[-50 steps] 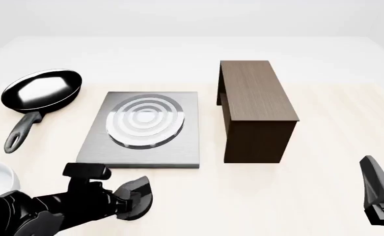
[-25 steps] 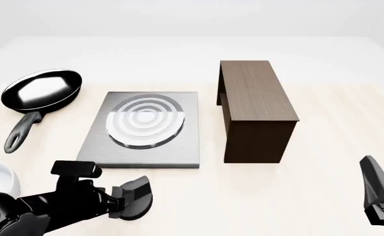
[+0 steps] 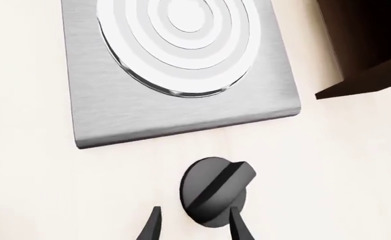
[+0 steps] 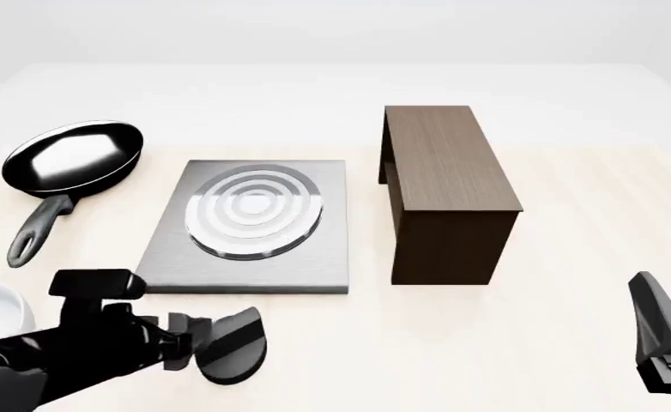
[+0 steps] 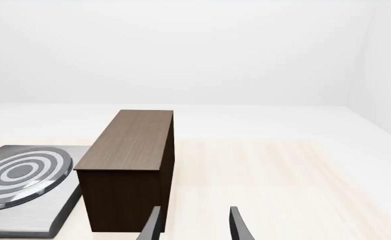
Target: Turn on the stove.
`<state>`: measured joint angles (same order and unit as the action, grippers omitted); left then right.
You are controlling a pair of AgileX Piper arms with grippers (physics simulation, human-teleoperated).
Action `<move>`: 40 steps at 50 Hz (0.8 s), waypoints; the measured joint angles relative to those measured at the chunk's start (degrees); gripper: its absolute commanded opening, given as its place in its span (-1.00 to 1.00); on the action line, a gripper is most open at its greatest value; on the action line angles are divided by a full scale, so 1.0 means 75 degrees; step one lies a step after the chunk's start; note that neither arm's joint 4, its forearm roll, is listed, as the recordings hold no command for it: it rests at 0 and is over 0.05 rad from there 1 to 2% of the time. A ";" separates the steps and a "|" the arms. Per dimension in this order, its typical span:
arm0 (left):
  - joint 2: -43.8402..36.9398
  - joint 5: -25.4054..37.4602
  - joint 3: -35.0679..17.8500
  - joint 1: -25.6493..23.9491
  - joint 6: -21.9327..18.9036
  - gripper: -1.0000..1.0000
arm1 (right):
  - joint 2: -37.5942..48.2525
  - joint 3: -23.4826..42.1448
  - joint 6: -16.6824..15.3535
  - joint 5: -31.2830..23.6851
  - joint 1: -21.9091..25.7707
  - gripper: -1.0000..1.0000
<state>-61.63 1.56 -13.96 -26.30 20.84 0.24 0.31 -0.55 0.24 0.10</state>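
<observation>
Front view: the stove (image 4: 250, 227), a flat grey slab with round burner rings, is seen lying on the pale table (image 4: 565, 223) near its middle. Its separate black knob (image 4: 235, 348) rests on the table just in front of the slab's near edge. The left gripper (image 4: 204, 342) is held low at the knob, reaching in from the left.

From the left wrist view, the knob (image 3: 215, 190) is shown with its ridge slanted, and the two fingertips (image 3: 150, 227) are seen spread apart, one at each side of its near rim; contact cannot be told.

A black frying pan (image 4: 72, 163) is placed to the left of the stove, and a dark wooden box (image 4: 444, 184) stands to its right.

The right gripper (image 5: 192, 225) is held well apart from the stove, at the table's right, its fingers parted and empty.
</observation>
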 measured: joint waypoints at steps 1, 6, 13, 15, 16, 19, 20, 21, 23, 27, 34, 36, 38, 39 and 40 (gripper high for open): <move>0.0077 0.0080 -0.0022 0.0033 -0.0025 1.00 | 0.0000 0.0000 0.0000 0.0000 0.0000 1.00; 0.0481 0.0526 -0.0184 0.0266 -0.0185 1.00 | 0.0000 0.0000 0.0000 0.0000 0.0000 1.00; 0.0958 0.1075 -0.0435 0.0676 -0.0431 1.00 | 0.0000 0.0000 0.0000 0.0000 0.0000 1.00; 0.1059 0.1193 -0.0498 0.0804 -0.0504 1.00 | 0.0000 0.0000 0.0000 0.0000 0.0000 1.00; 0.1104 0.1245 -0.0528 0.0869 -0.0539 1.00 | 0.0000 0.0000 0.0000 0.0000 0.0000 1.00; 0.1216 0.1382 -0.0615 0.1066 -0.0654 1.00 | 0.0000 0.0000 0.0000 0.0000 0.0000 1.00; 0.1253 0.1430 -0.0648 0.1136 -0.0701 1.00 | 0.0000 0.0000 0.0000 0.0000 0.0000 1.00; 0.1290 0.1481 -0.0684 0.1205 -0.0745 1.00 | 0.0000 0.0000 0.0000 0.0000 0.0000 1.00; 0.1360 0.1583 -0.0763 0.1337 -0.0832 1.00 | 0.0000 0.0000 0.0000 0.0000 0.0000 1.00; 0.1452 0.1737 -0.0918 0.1601 -0.0992 1.00 | 0.0000 0.0000 0.0000 0.0000 0.0000 1.00; 0.1497 0.1924 -0.1204 0.2104 -0.1339 1.00 | 0.0000 0.0000 -0.0001 0.0000 0.0000 1.00; 0.1494 0.1988 -0.1319 0.2268 -0.1460 1.00 | 0.0000 0.0000 0.0000 0.0000 0.0000 1.00; 0.1484 0.2043 -0.1434 0.2426 -0.1576 1.00 | 0.0000 0.0000 0.0000 0.0000 0.0000 1.00; 0.1474 0.2067 -0.1490 0.2497 -0.1625 1.00 | 0.0000 0.0000 -0.0001 0.0000 0.0000 1.00; 0.1465 0.2088 -0.1540 0.2562 -0.1669 1.00 | 0.0000 0.0000 -0.0001 0.0000 0.0000 1.00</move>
<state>-50.64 17.21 -25.51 -7.08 8.32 0.24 0.31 -0.55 0.24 0.09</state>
